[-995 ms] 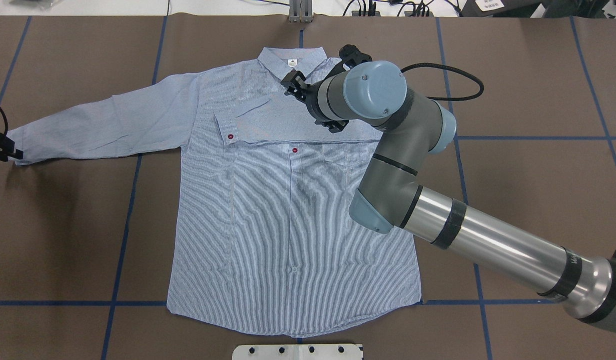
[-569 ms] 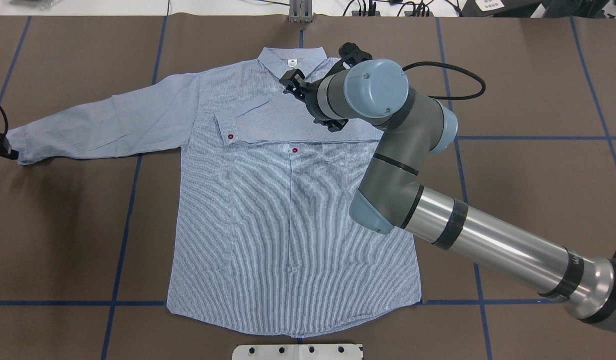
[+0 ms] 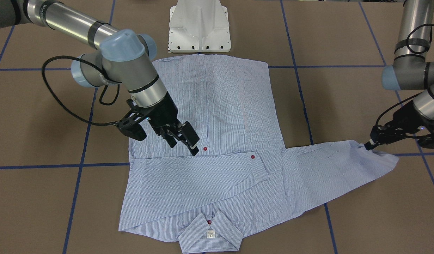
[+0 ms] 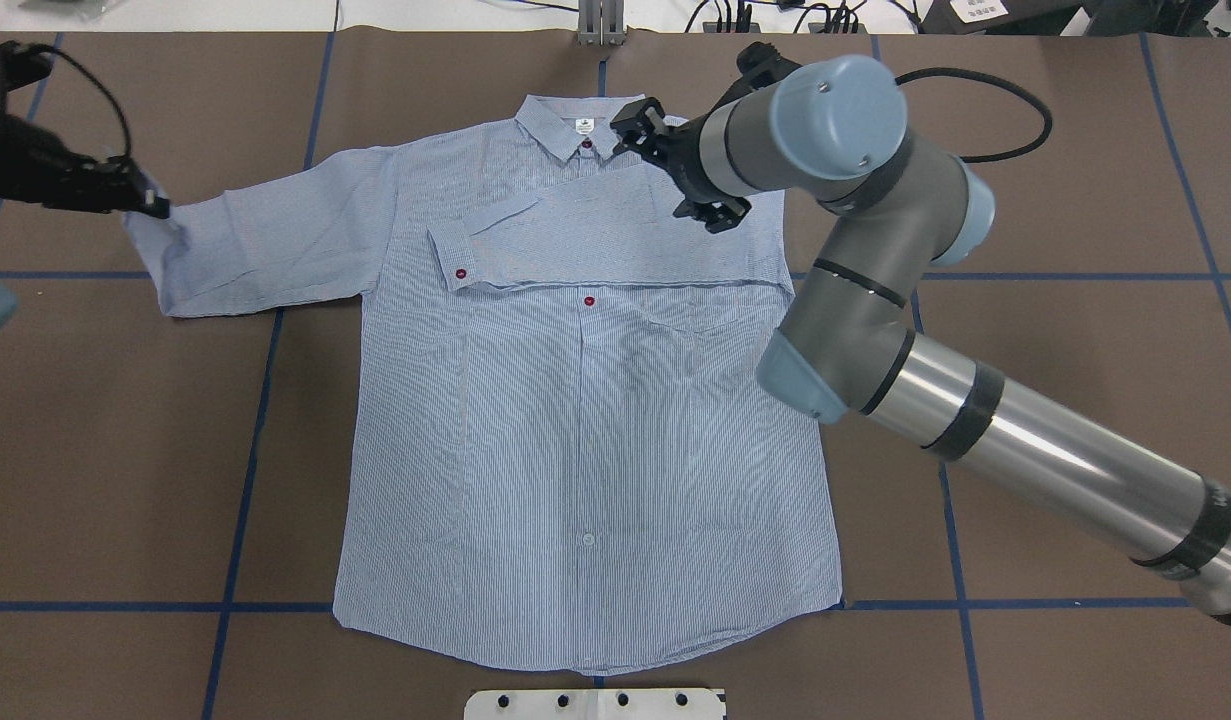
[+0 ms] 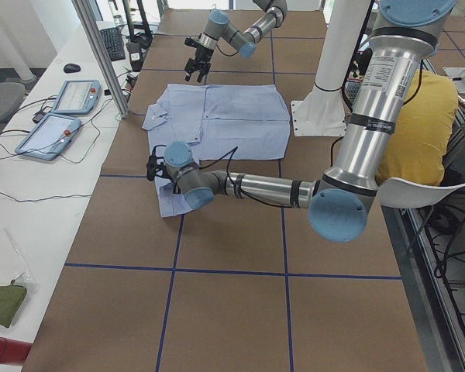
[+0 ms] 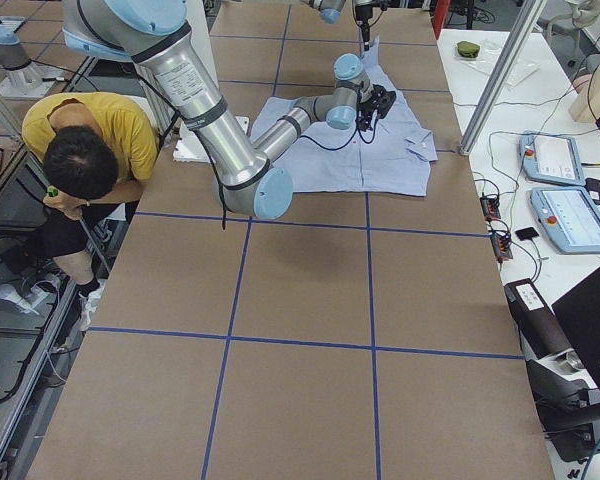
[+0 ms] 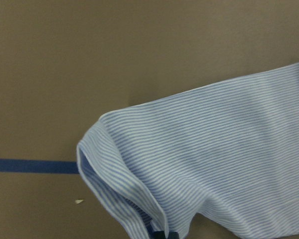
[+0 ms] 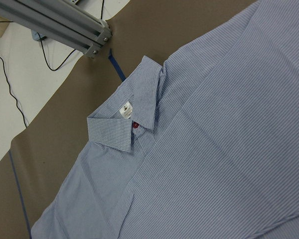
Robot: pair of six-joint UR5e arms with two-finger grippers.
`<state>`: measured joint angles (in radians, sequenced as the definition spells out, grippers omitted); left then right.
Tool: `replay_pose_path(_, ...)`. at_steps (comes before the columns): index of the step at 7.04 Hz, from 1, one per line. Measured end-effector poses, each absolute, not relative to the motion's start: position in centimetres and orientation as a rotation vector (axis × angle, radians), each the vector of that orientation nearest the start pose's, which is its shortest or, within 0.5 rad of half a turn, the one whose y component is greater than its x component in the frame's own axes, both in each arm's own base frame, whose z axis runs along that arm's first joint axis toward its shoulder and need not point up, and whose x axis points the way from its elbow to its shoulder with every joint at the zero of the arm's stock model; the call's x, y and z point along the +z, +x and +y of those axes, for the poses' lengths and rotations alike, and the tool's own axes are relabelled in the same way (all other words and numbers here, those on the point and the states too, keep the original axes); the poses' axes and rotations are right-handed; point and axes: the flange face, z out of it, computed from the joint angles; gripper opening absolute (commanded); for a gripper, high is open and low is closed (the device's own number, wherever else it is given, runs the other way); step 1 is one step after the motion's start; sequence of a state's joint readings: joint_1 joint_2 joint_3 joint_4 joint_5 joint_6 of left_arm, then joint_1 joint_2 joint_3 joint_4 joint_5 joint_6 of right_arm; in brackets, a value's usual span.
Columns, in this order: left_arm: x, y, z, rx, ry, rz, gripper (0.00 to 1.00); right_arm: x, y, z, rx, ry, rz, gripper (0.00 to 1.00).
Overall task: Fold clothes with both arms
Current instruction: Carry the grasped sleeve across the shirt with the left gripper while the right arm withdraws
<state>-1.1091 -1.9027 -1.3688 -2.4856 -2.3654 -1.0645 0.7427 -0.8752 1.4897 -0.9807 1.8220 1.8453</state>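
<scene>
The light blue-and-white striped shirt [image 4: 585, 420] lies face up on the brown table, collar [image 4: 580, 125] at the far edge. Its right sleeve is folded across the chest, and that cuff [image 4: 455, 258] carries a red button. My left gripper [image 4: 147, 205] is shut on the other sleeve's cuff [image 3: 379, 155] and holds it just off the table, with the sleeve [image 4: 265, 240] slack behind it. My right gripper [image 3: 184, 147] hangs open and empty above the folded sleeve, near the collar [image 8: 124, 119].
The white pedestal base [image 4: 595, 703] stands at the near edge by the hem. Blue tape lines [image 4: 245, 480] grid the table. An aluminium post [image 4: 600, 22] rises at the far edge. A person in a yellow top [image 6: 90, 140] sits beside the table.
My left gripper has carried the cuff inward from the table's left edge and further back, slackening the sleeve. My right gripper has drawn back toward the collar and the far edge.
</scene>
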Motion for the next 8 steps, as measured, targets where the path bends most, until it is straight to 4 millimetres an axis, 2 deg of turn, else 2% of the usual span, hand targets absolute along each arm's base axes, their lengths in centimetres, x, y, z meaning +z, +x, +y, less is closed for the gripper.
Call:
replay_pose_path(1,39.2,27.7,-60.9,-0.088,0.221,1.26,0.0,23.1,-41.6,-58.2,0.7,0.067,-1.225,1.0)
replay_pose_path(2,32.8,32.8,-61.1,-0.073,0.235,1.312,0.0,26.0,-37.1,-59.9,0.662,0.068,-1.199,1.0)
replay_pose_path(3,27.5,38.1,-60.6,-0.091,0.243,1.35,0.0,29.2,-32.1,-61.4,0.63,0.062,-1.175,1.0)
replay_pose_path(4,23.0,43.3,-60.3,-0.127,0.247,1.375,0.0,33.2,-26.7,-62.3,0.592,0.059,-1.147,1.0)
replay_pose_path(5,19.3,47.9,-59.9,-0.164,0.254,1.39,0.0,37.1,-21.8,-62.6,0.542,0.071,-1.12,1.0)
replay_pose_path(6,16.7,51.8,-59.0,-0.188,0.267,1.396,0.0,39.6,-18.8,-62.5,0.508,0.087,-1.102,1.0)
replay_pose_path(7,15.2,54.6,-57.6,-0.198,0.281,1.4,0.0,40.7,-17.5,-62.4,0.495,0.095,-1.093,1.0)
replay_pose_path(8,14.0,56.6,-56.1,-0.196,0.289,1.408,0.0,41.1,-17.1,-62.4,0.491,0.097,-1.091,1.0)
